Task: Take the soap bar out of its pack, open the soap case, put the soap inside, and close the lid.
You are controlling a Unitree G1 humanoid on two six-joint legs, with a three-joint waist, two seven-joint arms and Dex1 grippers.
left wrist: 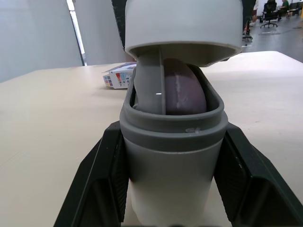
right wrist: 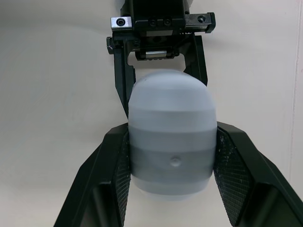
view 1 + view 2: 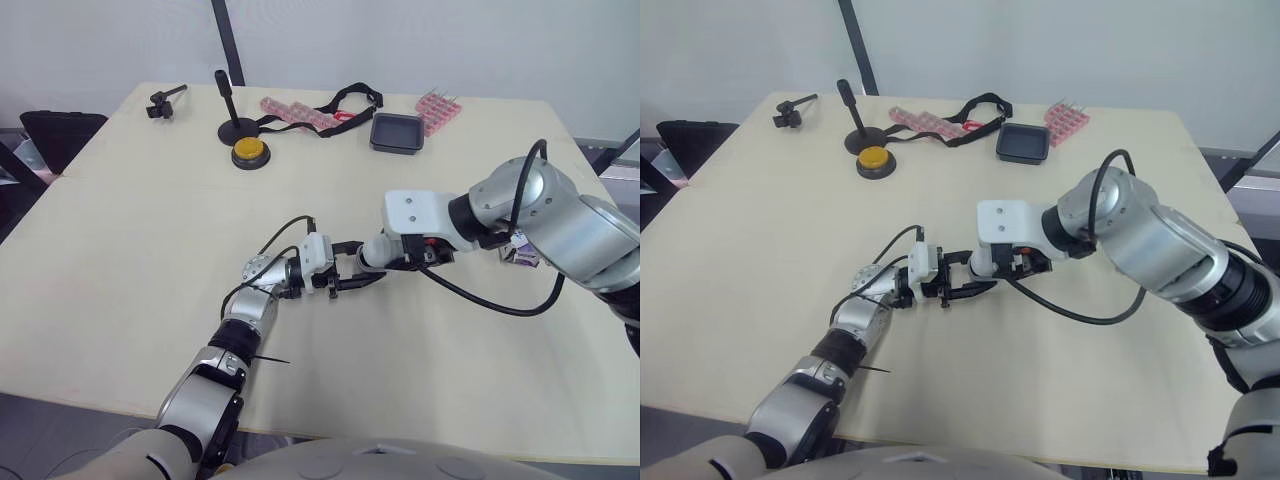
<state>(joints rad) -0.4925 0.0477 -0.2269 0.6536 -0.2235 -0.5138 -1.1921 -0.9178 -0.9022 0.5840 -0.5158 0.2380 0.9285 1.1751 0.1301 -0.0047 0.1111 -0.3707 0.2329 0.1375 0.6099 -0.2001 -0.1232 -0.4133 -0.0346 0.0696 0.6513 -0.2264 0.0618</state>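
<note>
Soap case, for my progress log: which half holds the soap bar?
The base half clamped in the left end effector: the purple soap bar stands in its open mouth. The right end effector holds the lid, not yet seated.

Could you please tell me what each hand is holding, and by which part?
The left hand grips the soap case base by its sides, soap inside; the right hand grips the lid by its sides.

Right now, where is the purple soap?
In the left wrist view the purple soap sits inside the open grey soap case, which the left gripper holds near the middle of the table, with the lid in the right gripper close over it.
</note>
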